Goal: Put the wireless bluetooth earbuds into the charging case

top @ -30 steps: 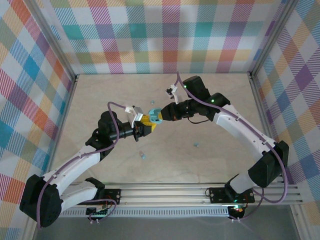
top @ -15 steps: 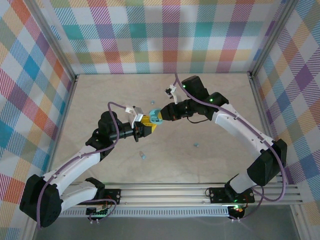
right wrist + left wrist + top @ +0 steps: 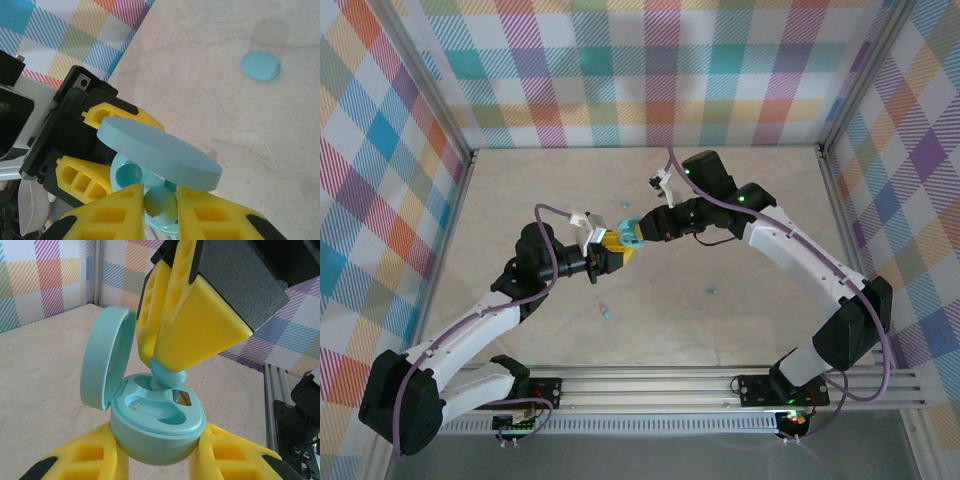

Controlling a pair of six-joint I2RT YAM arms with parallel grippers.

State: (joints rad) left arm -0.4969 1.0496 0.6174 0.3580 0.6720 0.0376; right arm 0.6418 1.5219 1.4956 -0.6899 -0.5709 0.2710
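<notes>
Right gripper (image 3: pixel 160 195) pinches the earbud (image 3: pixel 169 377) at frame centre, its stem entering the rear socket of the case (image 3: pixel 157 427). Left gripper (image 3: pixel 159 452) clamps the case from below at lower centre, with the lid (image 3: pixel 102 360) open at left. Press straight down along the socket axis. Release only once the earbud is seated. Avoid striking the lid.

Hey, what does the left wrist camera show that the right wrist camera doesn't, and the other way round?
Left wrist: the inside of the charging case, with its moulded wells and a dark square window. Right wrist: a light blue disc lying on the table beyond the case. Both: the case with its lid open, gripped by the left claw, and an earbud between the right claw's fingers at the case's mouth.
</notes>
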